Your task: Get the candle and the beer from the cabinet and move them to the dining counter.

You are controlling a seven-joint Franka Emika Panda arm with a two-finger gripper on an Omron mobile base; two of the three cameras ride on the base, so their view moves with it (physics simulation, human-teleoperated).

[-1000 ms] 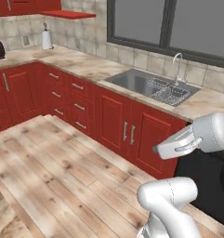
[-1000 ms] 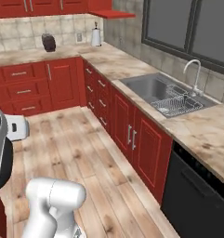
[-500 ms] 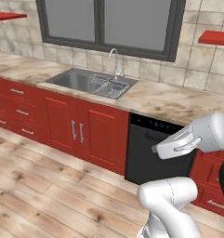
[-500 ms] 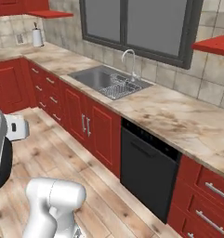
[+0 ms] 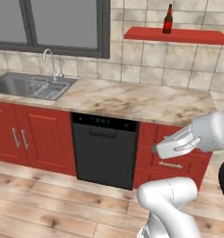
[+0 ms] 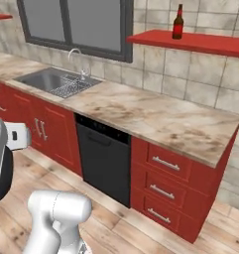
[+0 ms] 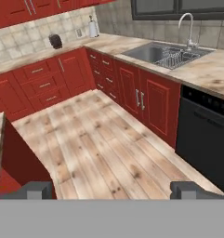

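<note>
Red and flat, the thin doorless cabinet shelf board (image 5: 178, 35) juts from a tiled wall, its right end cut off by the frame edge. On it stands upright the beer, a dark brown glass bottle (image 5: 168, 20) with a red label and a red band at its slim neck; in the right base view the beer (image 6: 178, 23) stands near the shelf's middle. Below runs a beige marbled counter (image 5: 132, 100) over red drawers with silver handles, a black dishwasher (image 5: 104, 149) and a steel sink (image 5: 32, 86) with a curved tap under a dark-framed window. The floor is pale wooden planking. In the hand view the gripper (image 7: 112, 189) hangs over that floor, its jaws released and spread wide, only the two dark tips visible. A small dark object (image 7: 55, 41) on the far corner counter is too small to identify.
</note>
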